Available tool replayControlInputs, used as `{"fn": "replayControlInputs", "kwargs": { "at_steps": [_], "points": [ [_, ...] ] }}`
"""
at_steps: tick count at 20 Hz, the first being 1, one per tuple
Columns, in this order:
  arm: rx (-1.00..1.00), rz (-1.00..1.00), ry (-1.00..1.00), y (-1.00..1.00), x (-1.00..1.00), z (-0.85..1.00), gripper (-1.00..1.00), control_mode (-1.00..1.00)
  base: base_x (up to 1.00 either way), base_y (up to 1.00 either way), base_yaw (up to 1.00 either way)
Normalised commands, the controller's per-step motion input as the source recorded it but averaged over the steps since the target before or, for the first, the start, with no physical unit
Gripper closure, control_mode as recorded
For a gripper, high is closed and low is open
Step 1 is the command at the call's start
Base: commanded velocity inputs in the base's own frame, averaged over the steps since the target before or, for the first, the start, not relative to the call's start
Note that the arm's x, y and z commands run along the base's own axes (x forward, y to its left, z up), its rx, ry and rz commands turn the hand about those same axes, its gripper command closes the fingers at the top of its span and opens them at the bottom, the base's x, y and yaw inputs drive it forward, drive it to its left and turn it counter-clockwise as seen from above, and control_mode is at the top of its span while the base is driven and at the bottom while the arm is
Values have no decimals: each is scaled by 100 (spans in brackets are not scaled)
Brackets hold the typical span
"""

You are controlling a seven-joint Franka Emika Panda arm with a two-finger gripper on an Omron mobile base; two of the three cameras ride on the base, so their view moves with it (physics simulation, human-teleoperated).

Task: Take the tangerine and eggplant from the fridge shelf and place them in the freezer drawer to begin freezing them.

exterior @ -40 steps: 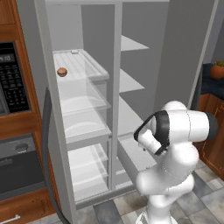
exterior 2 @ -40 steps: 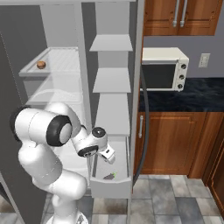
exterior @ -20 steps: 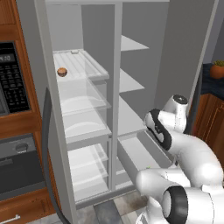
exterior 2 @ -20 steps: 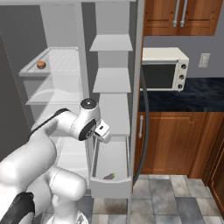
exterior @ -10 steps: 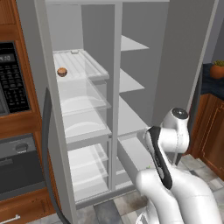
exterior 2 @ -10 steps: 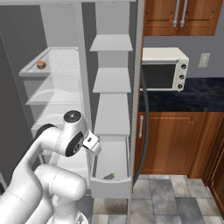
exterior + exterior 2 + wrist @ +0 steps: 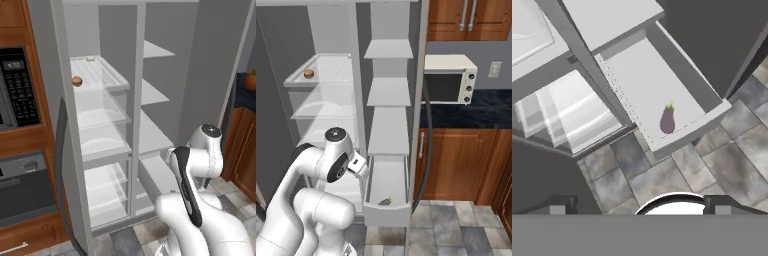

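On the ribbed fridge shelf [image 7: 107, 75], near its front edge, sits the tangerine [image 7: 77, 80]: likely light, round, prone to rolling, so pinch it across its middle. Eggplant [image 7: 667, 120] already lies in the freezer drawer [image 7: 688, 79]. Hand [image 7: 360, 167] open, empty, well below the shelf.

Eggplant [image 7: 667, 120] lies in the freezer drawer [image 7: 704, 94] (near its front); tangerine [image 7: 308, 73] on the fridge shelf [image 7: 336, 70].

Freezer drawer [image 7: 159, 176] partly behind arm
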Motion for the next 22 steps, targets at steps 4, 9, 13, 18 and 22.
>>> {"fn": "replayControlInputs", "kwargs": {
  "at_steps": [4, 9, 13, 18, 22],
  "points": [
    [0, 0, 0, 0, 0, 0, -100, 100, -5, 80, 34],
    [0, 0, 0, 0, 0, 0, -100, 100, 45, 32, 45],
    [0, 0, 0, 0, 0, 0, -100, 100, 67, -1, 41],
    [0, 0, 0, 0, 0, 0, -100, 100, 71, -4, 35],
    [0, 0, 0, 0, 0, 0, -100, 100, 72, -32, 9]
  ]
}}
